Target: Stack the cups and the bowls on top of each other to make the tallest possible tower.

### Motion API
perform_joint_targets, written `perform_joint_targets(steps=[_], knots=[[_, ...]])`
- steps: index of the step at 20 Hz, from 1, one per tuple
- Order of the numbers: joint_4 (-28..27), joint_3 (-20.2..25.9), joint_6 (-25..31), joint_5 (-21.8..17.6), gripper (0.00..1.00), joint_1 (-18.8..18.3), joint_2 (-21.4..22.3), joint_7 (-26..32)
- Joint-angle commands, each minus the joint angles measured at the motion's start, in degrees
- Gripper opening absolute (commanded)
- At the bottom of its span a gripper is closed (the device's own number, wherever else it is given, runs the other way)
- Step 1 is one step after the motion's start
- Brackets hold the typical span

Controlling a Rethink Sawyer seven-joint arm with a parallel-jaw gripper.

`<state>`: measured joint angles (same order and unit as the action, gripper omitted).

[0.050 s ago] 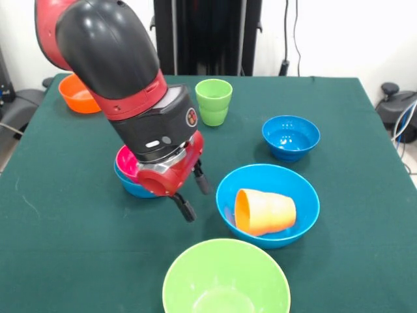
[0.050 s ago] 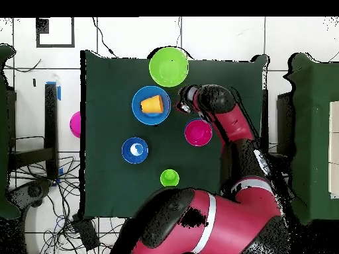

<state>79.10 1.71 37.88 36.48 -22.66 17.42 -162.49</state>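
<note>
one tower exists so far, and it is short. going near to far in the front view: the large lime green bowl [image 1: 226, 280] sits at the bench's [image 1: 71, 248] near edge; behind it the large blue bowl [image 1: 268, 203] holds the orange-yellow cup [image 1: 264, 212] tipped on its side. at its nine o'clock the end effector [image 1: 189, 192] hangs empty, fingers spread, just in front of the pink-red bowl [image 1: 127, 162] nested in a small blue bowl [image 1: 133, 186]. farther off are another small blue bowl [image 1: 290, 137], the light green cup [image 1: 214, 102] and an orange bowl [image 1: 79, 94]. risk, as i judge it: the lying cup may roll under a grasp, and the bulky wrist could clip that nested pair.
</note>
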Motion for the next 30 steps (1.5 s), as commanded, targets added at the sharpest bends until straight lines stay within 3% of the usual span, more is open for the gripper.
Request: perform_joint_targets(steps=[1,9,22,30], knots=[[4.2,8.1,-3.8,-3.3,1.0,-0.1,-3.3,5.7],[7.7,12.2,0.5,-0.8,1.0,-0.4,-1.5,4.6],[12.6,16.6,-1.3,0.1,1.0,-1.4,0.1,3.0],[8.3,17.3,-1.9,-1.9,1.0,-2.4,-3.9,4.2]])
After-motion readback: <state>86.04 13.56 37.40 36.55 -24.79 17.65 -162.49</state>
